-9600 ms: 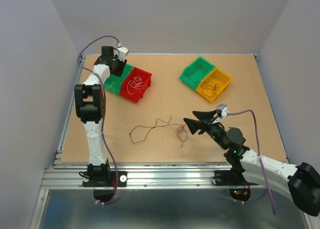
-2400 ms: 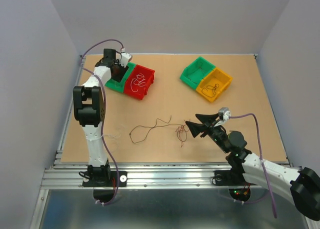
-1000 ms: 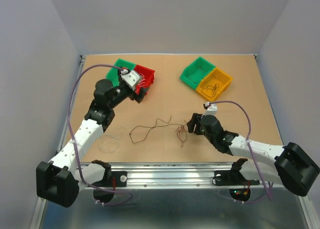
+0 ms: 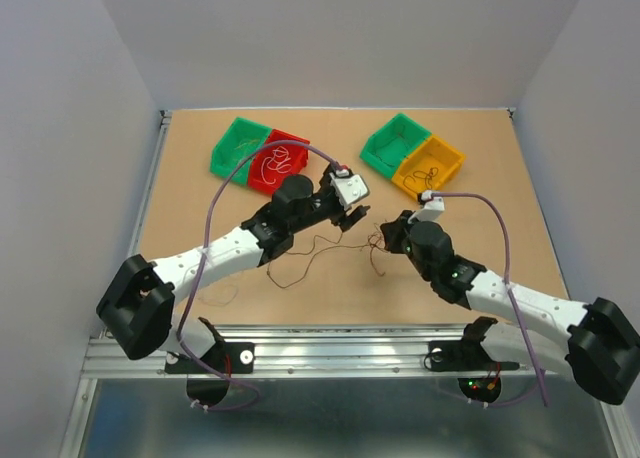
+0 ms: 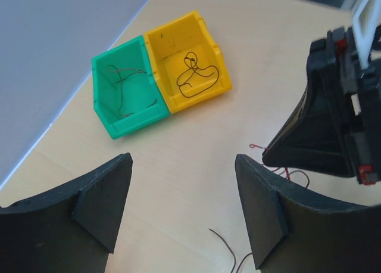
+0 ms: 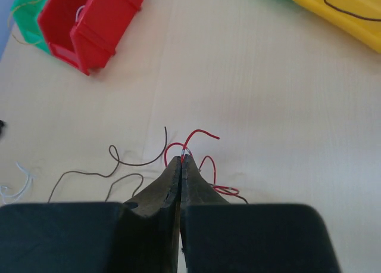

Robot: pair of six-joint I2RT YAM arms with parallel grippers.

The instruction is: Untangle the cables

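**Fig. Two-arm separation of a wire clump, at the first grip.**

My right claw (image 6: 181, 161) is pressed fully together on a loop of the red wire (image 6: 202, 131), pinching it at the very tips, well above the table (image 6: 286, 118). The brown wire (image 6: 128, 164) runs off to one side of that pinch (whether it touches the red one there, I cannot tell). A white wire (image 6: 21, 179) lies well apart, at the edge of the right wrist view. My left claw (image 5: 183, 161) stands wide and holds nothing, hovering near the right claw and facing it.

The step in hand, as I judge it, is to hold red, take brown and part them. To do it well:
- **Right pinch:** it should be firm and low.
- **Left claw:** it should come down on the brown strand alone, near the tangle but clear of the red loops. It should close only when a single strand lies between the fingers.
- **Pull:** it should be slow and along the table, so the hair-thin wire slides free rather than cinching.
- **Likeliest fault:** the tips catch both colours.

The yellow bin (image 5: 172, 43) holds a dark wire loop, and the green bin (image 5: 134, 124) touching it holds a thin strand. The red bin (image 6: 98, 40) holds pale strands.

No brand, label or legible writing shows on the bins, claws or table.
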